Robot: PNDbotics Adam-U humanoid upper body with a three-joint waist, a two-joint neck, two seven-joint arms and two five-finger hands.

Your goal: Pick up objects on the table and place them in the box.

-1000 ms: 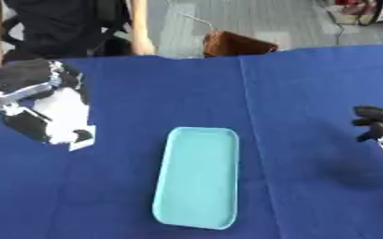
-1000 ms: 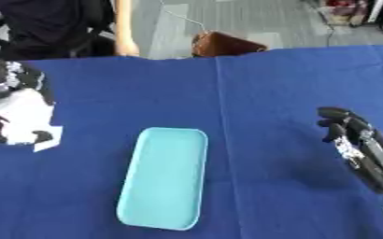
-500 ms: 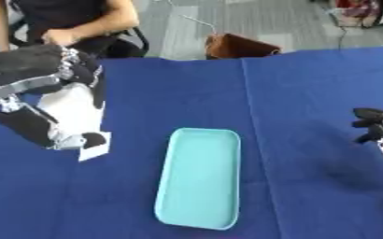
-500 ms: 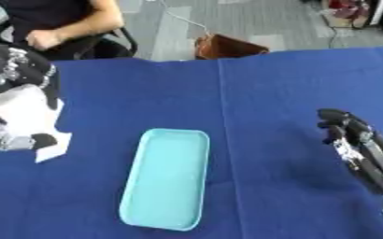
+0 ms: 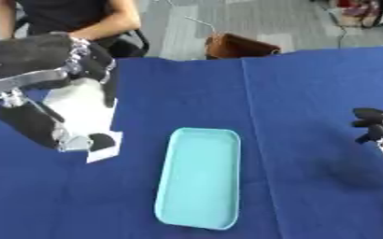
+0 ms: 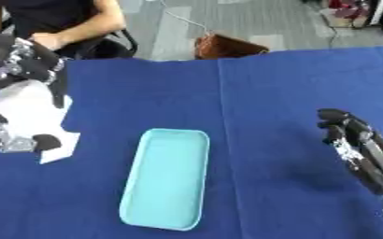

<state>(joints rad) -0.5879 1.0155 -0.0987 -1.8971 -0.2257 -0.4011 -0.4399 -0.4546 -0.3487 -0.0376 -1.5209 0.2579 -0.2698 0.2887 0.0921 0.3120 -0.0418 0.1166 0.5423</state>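
Note:
My left hand [image 5: 44,65] hangs above the left side of the blue table [image 5: 309,93], fingers and thumb curled round a white boxy object [image 5: 84,109] with a loose white corner at its lower end. The hand hides most of that object's top. A light teal oblong tray [image 5: 199,177] lies flat and bare in the middle of the table, just right of the held object. At the right edge my right hand [image 6: 358,149] rests low over the cloth with relaxed fingers and holds nothing.
A brown bag [image 5: 240,46] stands on the floor just beyond the table's far edge. Blue cloth stretches between the tray and my right hand.
My left hand has risen with the white object and carried it right, closer to the tray. The right hand has stayed put.

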